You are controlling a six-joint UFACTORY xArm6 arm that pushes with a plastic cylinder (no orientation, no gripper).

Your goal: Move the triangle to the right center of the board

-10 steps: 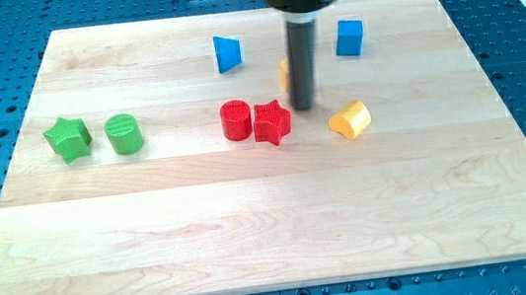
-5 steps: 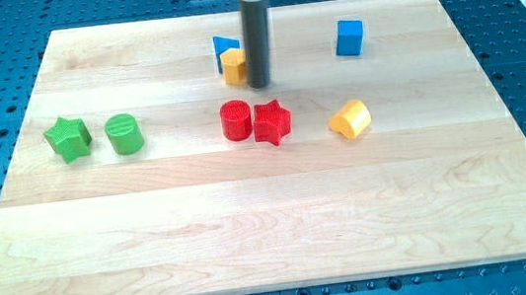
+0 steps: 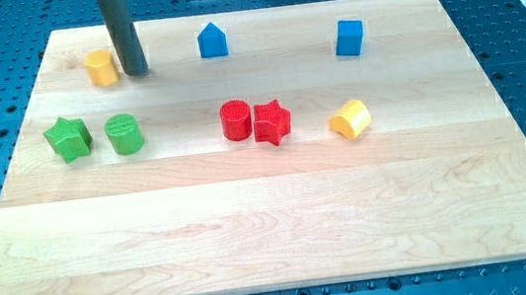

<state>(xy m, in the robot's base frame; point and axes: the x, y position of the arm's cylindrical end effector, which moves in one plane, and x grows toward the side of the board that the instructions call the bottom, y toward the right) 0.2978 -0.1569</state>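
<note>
My tip (image 3: 135,73) has no jaws; it sits upper left, touching a yellow block (image 3: 101,68). The blue triangle (image 3: 213,41) waits at top middle. Pushing carelessly could knock the blue cube (image 3: 350,36).

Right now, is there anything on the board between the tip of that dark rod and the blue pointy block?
No. In the camera view, my tip sits beside a yellow block on the view's left, and only bare board separates it from the blue triangle.

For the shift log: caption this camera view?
My tip beside a yellow block at the board's top left, away from the blue triangle.
</note>
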